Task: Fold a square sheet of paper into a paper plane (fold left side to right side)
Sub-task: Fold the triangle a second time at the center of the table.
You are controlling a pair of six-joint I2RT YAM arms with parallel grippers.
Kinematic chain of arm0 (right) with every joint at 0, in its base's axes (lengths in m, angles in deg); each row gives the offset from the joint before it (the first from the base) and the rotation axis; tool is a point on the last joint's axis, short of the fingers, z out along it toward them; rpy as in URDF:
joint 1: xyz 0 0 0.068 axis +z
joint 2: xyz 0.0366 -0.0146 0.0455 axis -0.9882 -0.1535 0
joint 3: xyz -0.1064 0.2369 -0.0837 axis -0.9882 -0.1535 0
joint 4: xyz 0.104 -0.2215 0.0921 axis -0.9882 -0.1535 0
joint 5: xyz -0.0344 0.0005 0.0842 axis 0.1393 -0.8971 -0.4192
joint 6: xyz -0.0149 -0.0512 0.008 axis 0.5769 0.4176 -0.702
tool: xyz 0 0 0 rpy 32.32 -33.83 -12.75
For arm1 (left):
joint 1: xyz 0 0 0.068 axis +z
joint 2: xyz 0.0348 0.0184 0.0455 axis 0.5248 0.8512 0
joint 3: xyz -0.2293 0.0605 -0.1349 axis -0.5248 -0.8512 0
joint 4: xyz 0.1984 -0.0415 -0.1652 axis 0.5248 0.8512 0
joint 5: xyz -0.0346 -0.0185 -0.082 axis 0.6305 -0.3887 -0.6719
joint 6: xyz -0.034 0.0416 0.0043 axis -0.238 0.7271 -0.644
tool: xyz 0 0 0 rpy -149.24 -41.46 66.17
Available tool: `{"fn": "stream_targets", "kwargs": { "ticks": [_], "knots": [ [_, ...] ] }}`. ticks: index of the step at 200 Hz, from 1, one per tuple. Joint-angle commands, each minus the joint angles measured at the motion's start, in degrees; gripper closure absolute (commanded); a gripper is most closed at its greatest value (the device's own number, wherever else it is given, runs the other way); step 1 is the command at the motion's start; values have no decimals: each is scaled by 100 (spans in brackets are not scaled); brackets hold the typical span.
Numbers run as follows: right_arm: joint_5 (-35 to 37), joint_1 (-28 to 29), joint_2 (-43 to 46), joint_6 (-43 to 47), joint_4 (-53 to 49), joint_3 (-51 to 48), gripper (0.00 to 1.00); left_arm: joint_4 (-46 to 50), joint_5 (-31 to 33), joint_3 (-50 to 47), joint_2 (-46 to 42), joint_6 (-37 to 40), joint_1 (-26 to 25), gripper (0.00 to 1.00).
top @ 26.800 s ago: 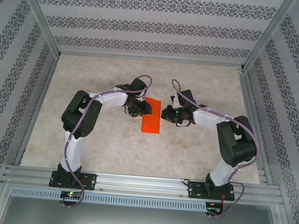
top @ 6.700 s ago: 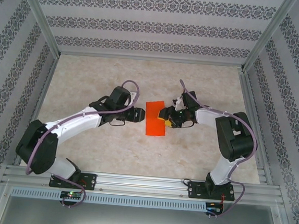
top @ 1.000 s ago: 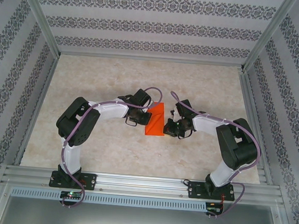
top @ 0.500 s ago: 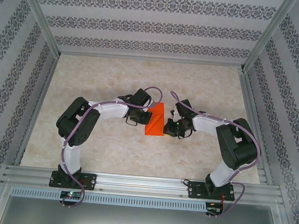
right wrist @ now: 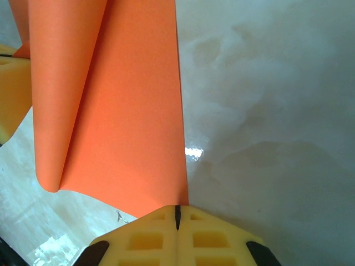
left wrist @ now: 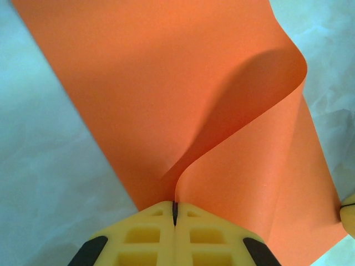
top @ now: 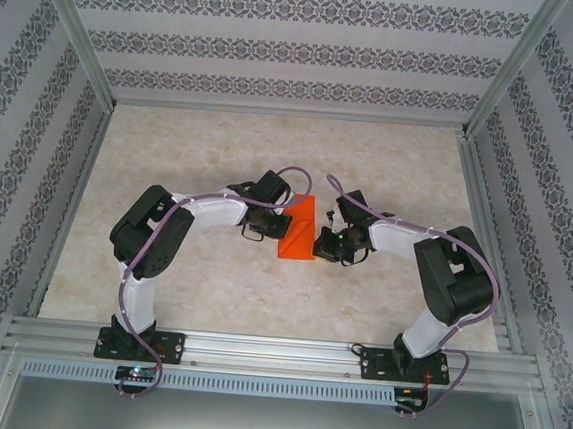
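Note:
The square sheet of paper (top: 298, 232) is bright orange and lies at the table's middle between both arms. My left gripper (top: 281, 222) is shut on its left edge. In the left wrist view the paper (left wrist: 166, 83) curls up from the table into the closed yellow jaws of the left gripper (left wrist: 175, 213). My right gripper (top: 322, 244) is shut at the sheet's right edge. In the right wrist view its closed tips (right wrist: 177, 215) rest on the flat part of the paper (right wrist: 127, 122), near its right edge, and the lifted flap bulges at left. The paper plane is not formed.
The marble-patterned table (top: 192, 266) is bare around the paper. Aluminium frame rails and patterned walls (top: 301, 50) close in the workspace. The left arm's yellow finger (right wrist: 8, 100) shows at the left edge of the right wrist view.
Over the last second nothing visibly moved. Several seconds earlier the sheet lay flat with the left gripper beside it; now its left side is lifted in that gripper.

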Motion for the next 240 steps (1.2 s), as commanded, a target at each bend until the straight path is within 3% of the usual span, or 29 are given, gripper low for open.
{"fn": "stream_targets", "kwargs": {
  "ticks": [1, 164, 240],
  "knots": [
    [345, 54, -144, 137, -352, 26, 99, -122, 27, 111, 118, 84, 84, 99],
    [357, 56, -173, 140, -368, 49, 99, -132, 58, -10, -420, 122, 84, 98],
    [363, 43, -170, 162, -405, 73, 99, -80, 77, 36, -131, 165, 88, 98]
  ]
}}
